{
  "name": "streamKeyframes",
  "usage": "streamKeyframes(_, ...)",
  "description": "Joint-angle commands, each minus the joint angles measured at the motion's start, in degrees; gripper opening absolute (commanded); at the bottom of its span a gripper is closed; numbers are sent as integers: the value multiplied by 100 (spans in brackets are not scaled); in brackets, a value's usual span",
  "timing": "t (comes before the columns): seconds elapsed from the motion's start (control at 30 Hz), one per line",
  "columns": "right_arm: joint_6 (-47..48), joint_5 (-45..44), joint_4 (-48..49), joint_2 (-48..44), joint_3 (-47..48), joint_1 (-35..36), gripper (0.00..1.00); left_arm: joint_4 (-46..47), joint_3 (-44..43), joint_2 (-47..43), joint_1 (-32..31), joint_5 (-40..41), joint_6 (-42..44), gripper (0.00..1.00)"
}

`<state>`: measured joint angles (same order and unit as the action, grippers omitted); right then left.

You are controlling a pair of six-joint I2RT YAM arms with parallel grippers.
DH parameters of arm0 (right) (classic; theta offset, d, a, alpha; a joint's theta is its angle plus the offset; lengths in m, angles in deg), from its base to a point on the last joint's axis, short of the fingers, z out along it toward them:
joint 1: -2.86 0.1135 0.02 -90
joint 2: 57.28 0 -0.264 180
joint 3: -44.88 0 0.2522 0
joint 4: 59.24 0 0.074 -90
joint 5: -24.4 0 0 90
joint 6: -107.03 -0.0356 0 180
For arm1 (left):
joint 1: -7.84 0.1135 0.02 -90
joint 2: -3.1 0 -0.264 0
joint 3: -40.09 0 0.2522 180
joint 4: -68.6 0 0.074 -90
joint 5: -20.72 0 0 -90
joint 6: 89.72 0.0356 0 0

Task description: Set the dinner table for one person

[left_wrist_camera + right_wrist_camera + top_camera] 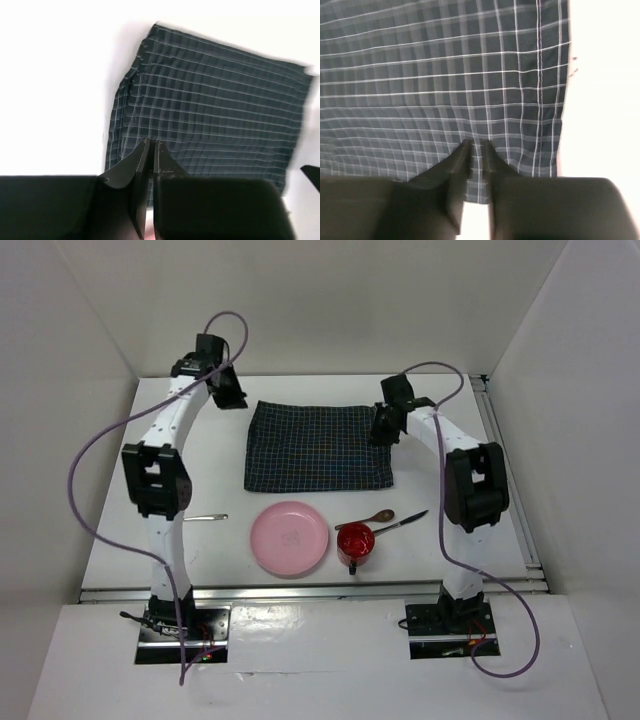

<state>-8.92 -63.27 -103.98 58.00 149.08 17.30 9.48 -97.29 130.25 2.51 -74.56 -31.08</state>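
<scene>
Placemat (318, 447) lies flat on the dinner table (225, 455); left gripper (228, 392) and right gripper (385, 428) sit at its far corners, jaws nearly together; whether pinching it, cannot tell; move both grippers away, leaving it in place.

White arm links (172, 425), black joint housings (476, 485), looping purple cables (70, 480)

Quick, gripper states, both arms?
Left gripper: barely parted over the placemat, holding nothing visible.
Right gripper: barely parted over the placemat, holding nothing visible.
</scene>
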Motion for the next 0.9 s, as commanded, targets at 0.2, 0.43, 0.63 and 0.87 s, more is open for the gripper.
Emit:
streamKeyframes(0.2,205,-557,-355,-2764,-1112,270,73,203,2925,-3230,-275,862,437,23)
streamKeyframes(0.43,-137,-225,-1023,-4355,-2538,533,92,660,4960,-4804,-829,1152,376,49)
streamKeyframes(0.63,-954,260,-1287,-5244,-3497,1016,99,801,5505,-5472,-1164,827,516,86)
streamKeyframes(0.87,-1579,-319,-1594,-5385,-3787,1843,100,678,5506,-5412,-1410,1020,464,88)
